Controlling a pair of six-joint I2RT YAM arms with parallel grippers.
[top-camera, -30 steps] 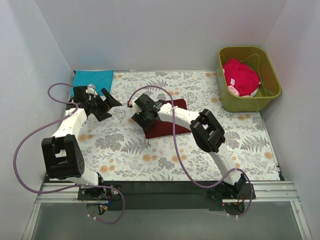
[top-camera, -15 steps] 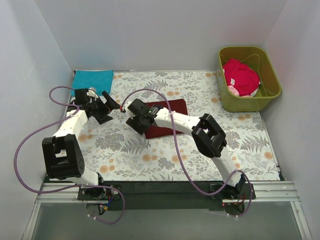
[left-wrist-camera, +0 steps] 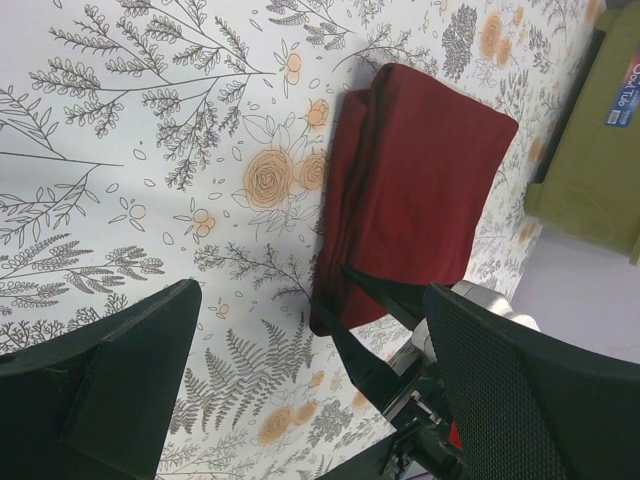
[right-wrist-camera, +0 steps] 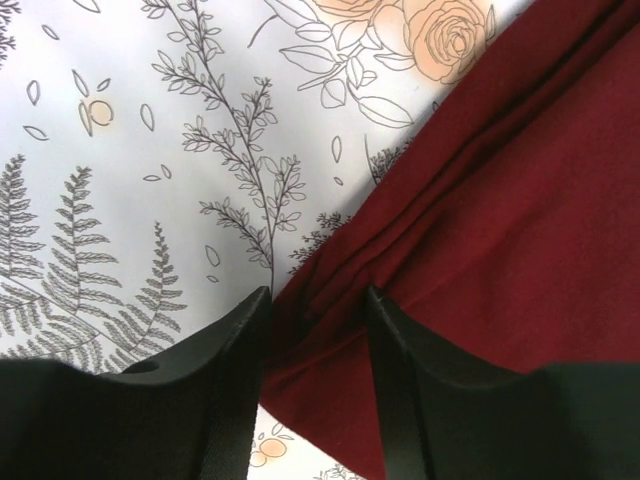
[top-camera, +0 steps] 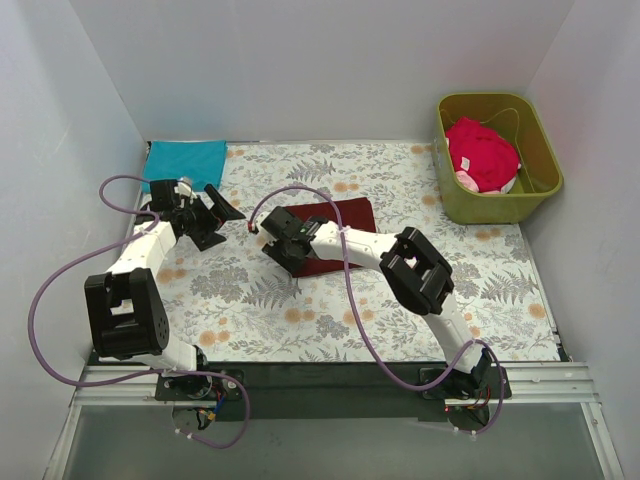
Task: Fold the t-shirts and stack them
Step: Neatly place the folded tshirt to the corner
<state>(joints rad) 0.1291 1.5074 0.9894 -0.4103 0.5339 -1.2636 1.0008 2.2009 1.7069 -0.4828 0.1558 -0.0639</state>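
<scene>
Right claw [right-wrist-camera: 315, 300] closes on folded edge of maroon t-shirt [right-wrist-camera: 500, 200]; left claw [left-wrist-camera: 310, 295] gapes open.

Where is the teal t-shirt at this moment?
In the top view, the teal t-shirt lies folded at the far-left corner of the table, just beyond the left gripper and apart from the maroon t-shirt at centre.

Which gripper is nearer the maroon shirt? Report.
Right. The right gripper is closing on a corner of the maroon shirt; the left gripper hangs open over the tablecloth, apart, to its left.
</scene>
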